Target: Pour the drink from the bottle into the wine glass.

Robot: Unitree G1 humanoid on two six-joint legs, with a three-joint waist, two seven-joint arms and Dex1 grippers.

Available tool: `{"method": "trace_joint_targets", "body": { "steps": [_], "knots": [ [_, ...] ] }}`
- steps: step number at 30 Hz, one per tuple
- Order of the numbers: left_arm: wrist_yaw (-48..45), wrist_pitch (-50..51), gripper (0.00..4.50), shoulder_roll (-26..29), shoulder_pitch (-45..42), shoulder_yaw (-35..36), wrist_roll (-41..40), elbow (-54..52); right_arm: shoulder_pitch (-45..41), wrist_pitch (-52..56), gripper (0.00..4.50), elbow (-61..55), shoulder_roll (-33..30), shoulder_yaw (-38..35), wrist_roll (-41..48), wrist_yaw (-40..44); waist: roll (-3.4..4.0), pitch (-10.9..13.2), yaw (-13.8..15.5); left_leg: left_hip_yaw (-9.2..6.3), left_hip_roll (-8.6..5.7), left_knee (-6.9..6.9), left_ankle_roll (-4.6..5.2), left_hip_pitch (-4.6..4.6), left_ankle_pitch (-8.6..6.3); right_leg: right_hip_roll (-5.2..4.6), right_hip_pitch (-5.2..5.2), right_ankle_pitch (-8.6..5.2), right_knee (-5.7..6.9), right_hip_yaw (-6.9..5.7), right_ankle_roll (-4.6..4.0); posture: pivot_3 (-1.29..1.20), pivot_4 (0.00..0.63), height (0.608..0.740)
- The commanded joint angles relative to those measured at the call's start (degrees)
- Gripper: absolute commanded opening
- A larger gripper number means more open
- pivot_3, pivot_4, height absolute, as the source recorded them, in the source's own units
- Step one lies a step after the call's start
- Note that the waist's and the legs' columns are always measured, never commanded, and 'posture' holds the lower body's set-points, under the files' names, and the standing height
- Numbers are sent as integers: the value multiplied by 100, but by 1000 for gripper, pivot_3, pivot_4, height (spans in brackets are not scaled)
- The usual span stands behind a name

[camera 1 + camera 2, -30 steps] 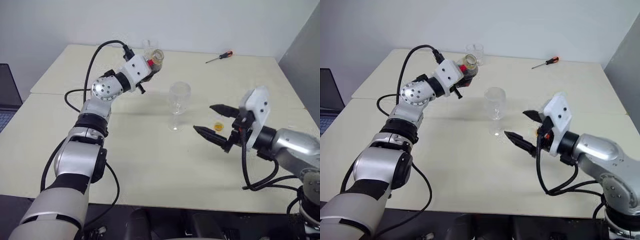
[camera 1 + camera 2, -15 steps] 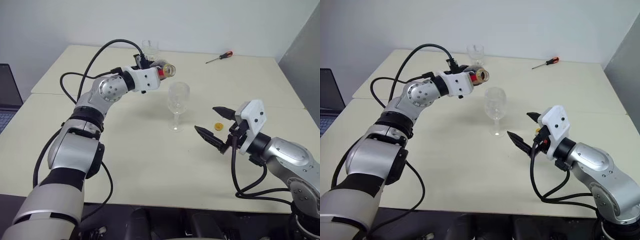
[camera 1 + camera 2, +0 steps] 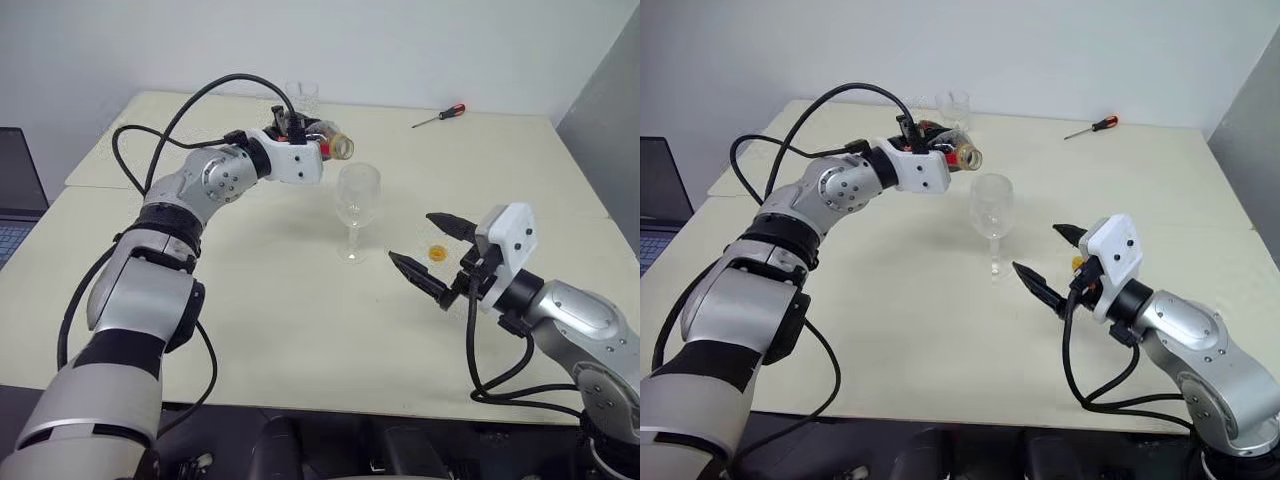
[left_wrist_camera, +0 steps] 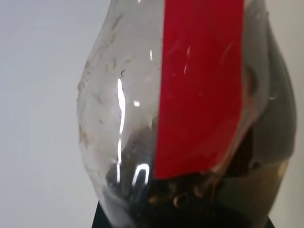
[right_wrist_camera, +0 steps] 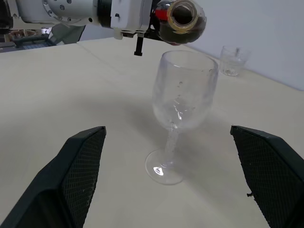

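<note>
On the worktop (image 3: 300, 330) the wine glass (image 3: 357, 205) stands upright, just ahead of the right tool (image 3: 428, 255), whose fingers are spread wide and empty. The left tool (image 3: 305, 135) is clamped on the bottle (image 3: 325, 140), lying nearly level above the worktop, its open mouth pointing toward the glass's rim, the drink (image 4: 209, 199) pooled inside.

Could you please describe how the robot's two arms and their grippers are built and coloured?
Both arms are silver-grey metal segments with black joint bands and loose black cables looping outside. Each wrist carries a white block-shaped housing. The right gripper has two black, tapered fingers with mesh-textured pads. The left gripper has black fingers too.
</note>
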Motion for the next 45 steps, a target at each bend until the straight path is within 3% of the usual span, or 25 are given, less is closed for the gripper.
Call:
{"method": "trace_joint_targets", "body": {
  "steps": [1,14,45],
  "knots": [
    [270,-163,795,89,-321,-45,98,-58,86,-228,4500,-223,-15,-161,20,26,0,0,-2,0,0,4,0,0,0,0,2,0,1,1,0,0,150,740],
    [450,-125,794,106,-428,-137,279,84,735,-911,4500,-332,270,-184,-230,-171,0,0,-3,-1,-1,32,0,0,0,-1,11,5,9,1,11,0,150,740],
    [1136,201,794,214,-907,-801,1080,181,692,-922,4500,-127,250,-80,-572,-233,0,0,-2,-1,-7,36,0,1,0,-6,11,7,14,2,14,0,150,740]
  ]
}}
